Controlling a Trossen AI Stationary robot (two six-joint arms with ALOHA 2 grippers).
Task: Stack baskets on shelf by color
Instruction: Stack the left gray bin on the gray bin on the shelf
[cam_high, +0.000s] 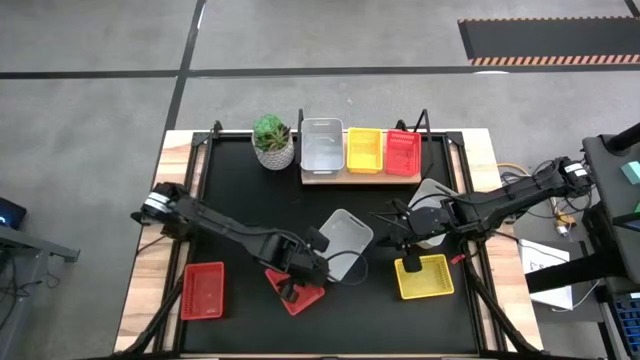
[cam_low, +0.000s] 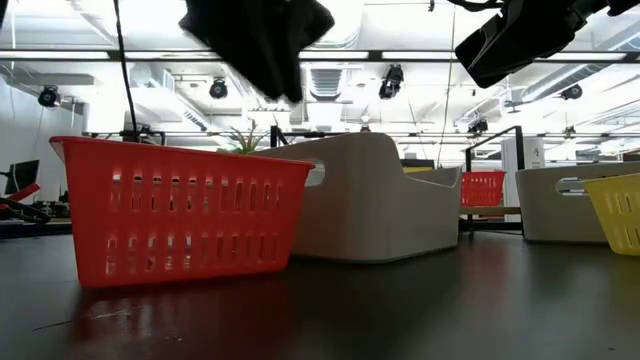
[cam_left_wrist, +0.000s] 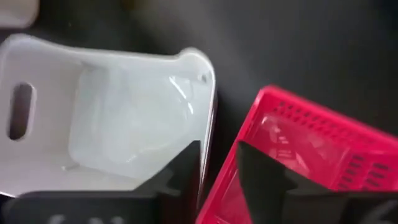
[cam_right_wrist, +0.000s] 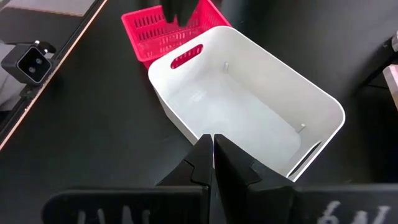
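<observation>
Red plastic: the red basket (cam_left_wrist: 311, 149) lies tilted against the white basket (cam_left_wrist: 124, 118) (my landmark for everything below), their rims touching.
Left gripper (cam_left_wrist: 219, 167): mine, low over the spot where the white basket meets that red one.
Left fingers (cam_left_wrist: 183, 165): partly apart, one on the white basket's side of the seam and the other on the red basket's side; I see no firm pinch on either wall.
Right gripper (cam_right_wrist: 212, 155): also mine, on the side of the white basket away from the red one, just above its near rim.
Right opening: none, the two fingers pressed flat together with nothing between them.
White basket: on the black mat (cam_high: 250, 200) in mid-table, standing askew to the table's edges.
Yellow basket (cam_high: 425, 277): on the mat, near the white basket, on the right arm's side.
Second red basket (cam_high: 202, 290): well apart from the white basket, out on the left arm's side.
Shelf (cam_high: 360, 177): beyond the white basket at the far edge, carrying one white, one yellow and one red basket side by side.
Plant pot (cam_high: 273, 143): just beside the shelf's left end.
</observation>
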